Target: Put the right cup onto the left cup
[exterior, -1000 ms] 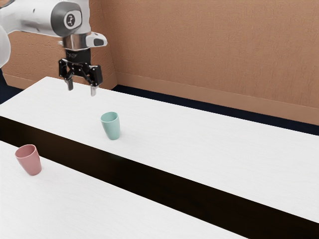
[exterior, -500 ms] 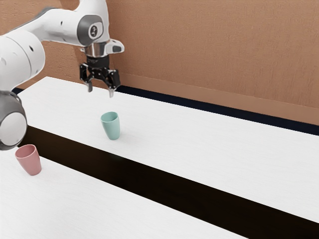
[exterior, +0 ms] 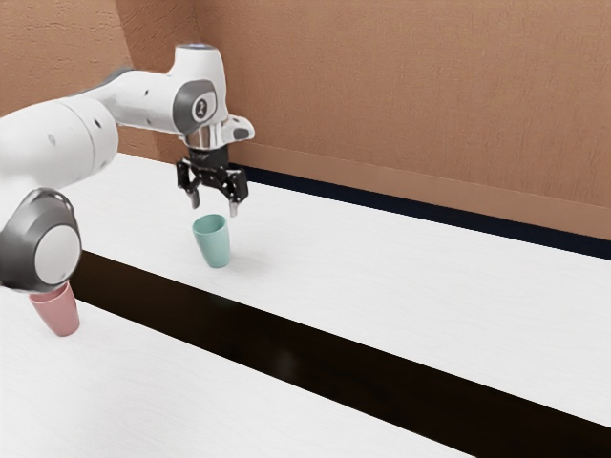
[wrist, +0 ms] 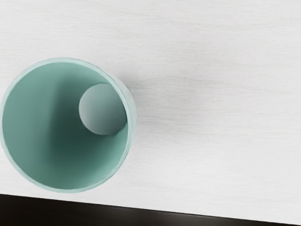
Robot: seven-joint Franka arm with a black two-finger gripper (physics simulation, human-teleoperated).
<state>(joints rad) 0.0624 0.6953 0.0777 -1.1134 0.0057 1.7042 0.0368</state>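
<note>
pink cup (exterior: 63, 318) part-hidden behind arm (exterior: 40, 239); claw (exterior: 215, 207) wide open, empty, above teal cup (exterior: 214, 248).

No text, label, brand, number or sign can be read. A small dark mark (exterior: 200, 108) is seen on the pale round cap of the white arm (exterior: 151, 101), within the gray ring above the wrist, but it is too small to be made out.
</note>
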